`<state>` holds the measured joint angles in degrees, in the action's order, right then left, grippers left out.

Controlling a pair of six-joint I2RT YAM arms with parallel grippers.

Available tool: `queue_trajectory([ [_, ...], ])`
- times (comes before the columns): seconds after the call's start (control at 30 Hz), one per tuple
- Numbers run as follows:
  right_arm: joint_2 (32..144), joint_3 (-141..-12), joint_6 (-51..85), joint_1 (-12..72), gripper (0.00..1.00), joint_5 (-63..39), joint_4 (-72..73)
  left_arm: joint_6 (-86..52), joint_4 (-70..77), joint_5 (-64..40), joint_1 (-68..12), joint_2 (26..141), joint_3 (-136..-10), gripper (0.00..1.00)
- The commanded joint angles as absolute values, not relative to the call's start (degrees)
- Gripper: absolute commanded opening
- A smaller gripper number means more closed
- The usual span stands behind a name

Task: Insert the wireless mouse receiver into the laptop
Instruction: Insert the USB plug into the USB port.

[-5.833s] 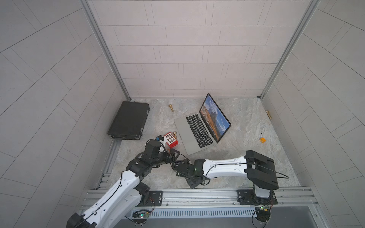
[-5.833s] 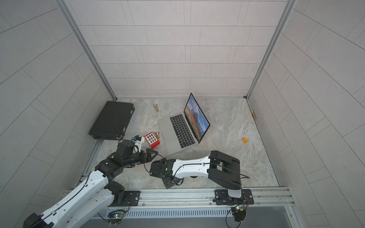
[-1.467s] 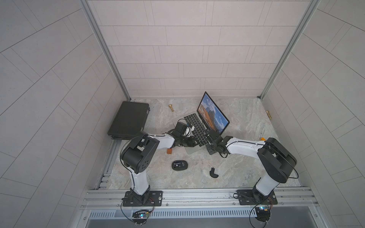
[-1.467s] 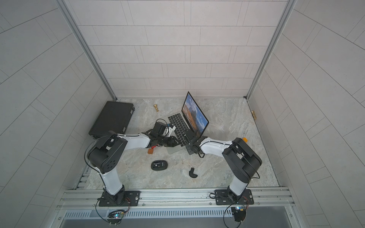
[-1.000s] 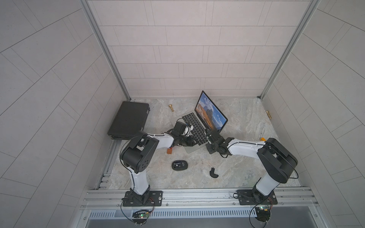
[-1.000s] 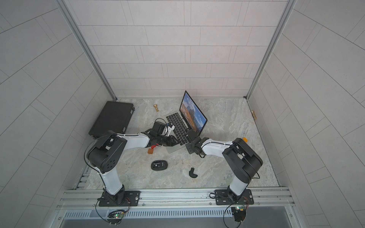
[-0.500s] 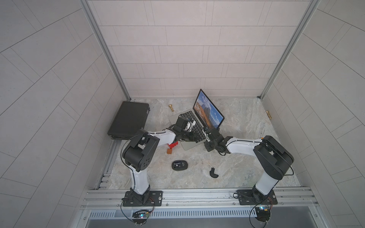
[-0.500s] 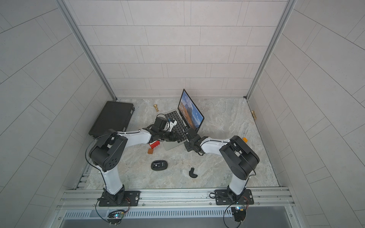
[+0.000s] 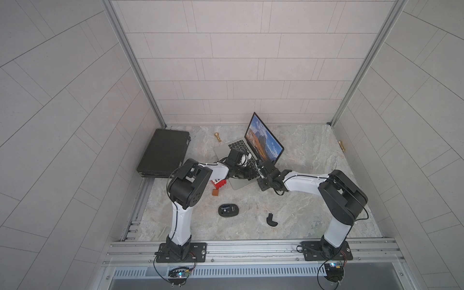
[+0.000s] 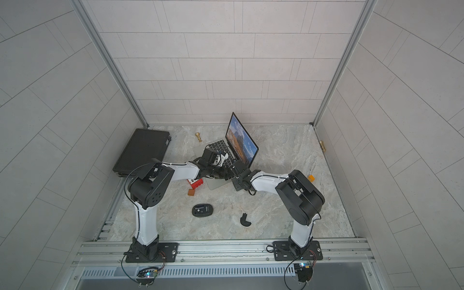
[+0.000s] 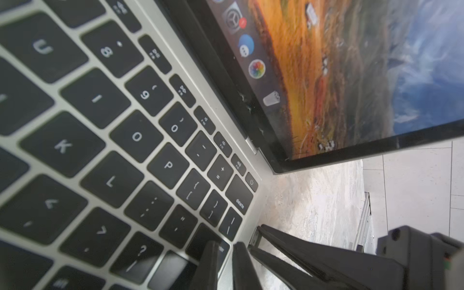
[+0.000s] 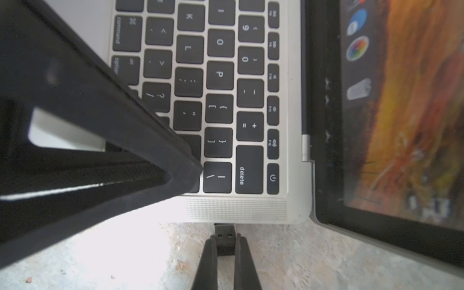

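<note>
The open silver laptop stands at the back middle, seen in both top views, screen facing left. My right gripper is shut on the tiny black wireless mouse receiver. The receiver's plug end meets the laptop's right side edge below the backslash key. My left gripper rests on the keyboard's right end, jaws almost together with nothing between them. From the left wrist the receiver shows at the right gripper's fingertips. In a top view both grippers meet at the laptop's near right corner.
A black mouse and its curved cover piece lie on the marble floor in front. A red block and a small brown cube sit by the left forearm. A black case lies at the left wall.
The laptop has slid a little back and left, both grippers moving with it. The left gripper's jaws have narrowed. The right gripper has kept its hold on the receiver.
</note>
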<state>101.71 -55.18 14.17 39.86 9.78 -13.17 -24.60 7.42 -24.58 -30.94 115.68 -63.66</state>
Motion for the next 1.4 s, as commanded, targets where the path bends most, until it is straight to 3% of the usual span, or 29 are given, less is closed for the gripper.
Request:
queue_trajectory([
  [0.0, 105.1, -55.2, 14.9, 39.6, 0.03, 12.1, -21.5, -22.9, 3.4, -22.3, -31.2, 117.0, -62.8, 0.15],
  [0.53, 107.9, -59.1, 14.0, 40.7, 0.02, 12.7, -24.0, -21.8, 2.1, -22.2, -31.2, 118.2, -61.5, 0.14],
  [1.1, 106.1, -54.7, 12.4, 41.3, 0.00, 3.5, -12.8, -21.5, 0.8, -22.3, -31.0, 118.8, -61.8, 0.14],
  [1.37, 107.9, -56.5, 12.6, 41.9, 0.00, 5.4, -16.3, -21.5, 0.6, -22.4, -31.0, 119.1, -62.0, 0.14],
])
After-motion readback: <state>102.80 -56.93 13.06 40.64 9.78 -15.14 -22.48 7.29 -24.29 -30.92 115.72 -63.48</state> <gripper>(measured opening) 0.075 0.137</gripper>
